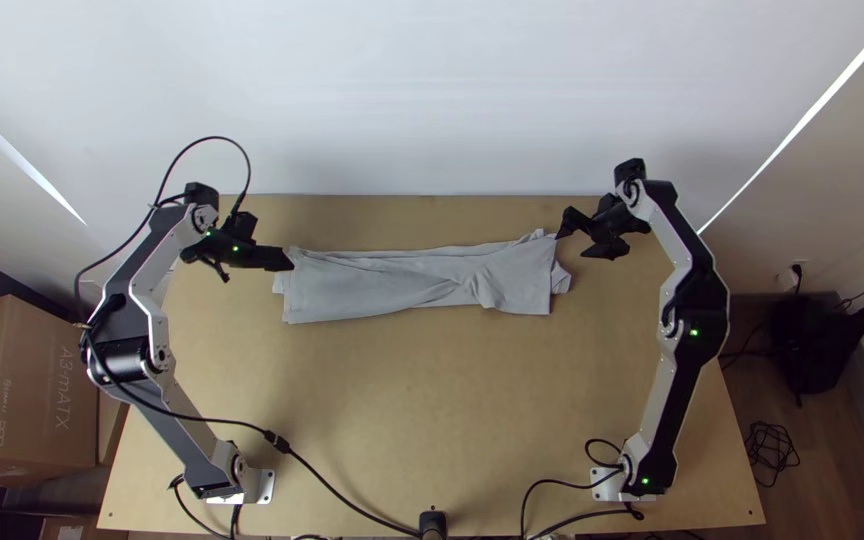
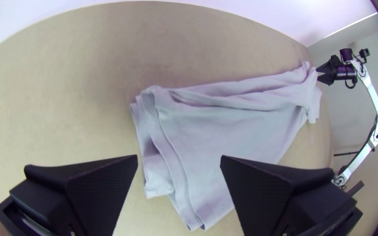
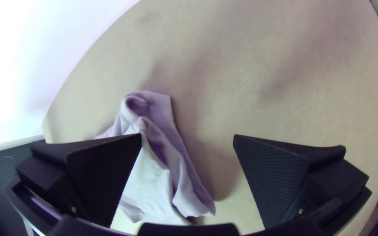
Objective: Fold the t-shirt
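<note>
T-shirt [image 1: 382,285], light grey, lies in a long narrow folded strip across the tabletop [image 1: 402,400], nearer its far edge, btwn the 2 grippers. Creases run lengthwise along its far side & bunch into a twist near the R end. At the L end, layers lie stacked w/ a small flap poking out past the top one; at the R end, uneven layers stick out & the far corner curls into a loose roll.

L gripper [image 1: 258,270] is at the strip's L end, jaws wide apart, no cloth held. R gripper [image 1: 572,246] is by the far corner of the R end, jaws also wide apart, nothing gripped. Can't tell if either one touches the fabric. Black cable [image 1: 337,490] crosses the tabletop's near L part; cardboard box [image 1: 27,390] sits off to the L
</note>
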Available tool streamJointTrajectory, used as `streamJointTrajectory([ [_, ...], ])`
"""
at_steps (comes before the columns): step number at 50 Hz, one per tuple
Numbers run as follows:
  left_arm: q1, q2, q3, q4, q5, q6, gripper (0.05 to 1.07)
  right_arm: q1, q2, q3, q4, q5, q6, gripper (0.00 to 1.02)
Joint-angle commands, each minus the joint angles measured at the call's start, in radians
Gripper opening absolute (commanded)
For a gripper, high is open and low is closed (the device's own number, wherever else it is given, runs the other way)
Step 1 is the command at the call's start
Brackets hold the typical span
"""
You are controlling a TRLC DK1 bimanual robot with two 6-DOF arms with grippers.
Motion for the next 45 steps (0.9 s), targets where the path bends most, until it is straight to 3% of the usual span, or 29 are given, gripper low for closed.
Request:
streamJointTrajectory([
  [1, 0.038, -0.057, -0.114, 0.021, 0.033, -0.001, 1.03, -0.024, -0.108, -0.073, 0.018, -0.071, 0.049, 0.96],
  [4, 0.063, -0.064, -0.148, 0.032, 0.057, 0.001, 1.03, -0.047, -0.141, -0.104, 0.018, -0.198, 0.085, 0.96],
  [9, 0.092, -0.061, -0.188, 0.047, 0.077, 0.001, 1.03, -0.078, -0.193, -0.153, 0.020, -0.345, 0.121, 0.96],
  [17, 0.109, -0.040, -0.223, 0.073, 0.088, -0.002, 1.03, -0.099, -0.277, -0.234, 0.053, -0.491, 0.148, 0.96],
  [23, 0.109, -0.009, -0.221, 0.085, 0.134, -0.012, 1.03, -0.095, -0.331, -0.277, 0.067, -0.522, 0.148, 0.96],
  [45, 0.009, 0.124, -0.179, 0.136, 0.171, -0.122, 1.03, -0.069, -0.463, -0.353, 0.096, -0.522, 0.161, 0.96],
])
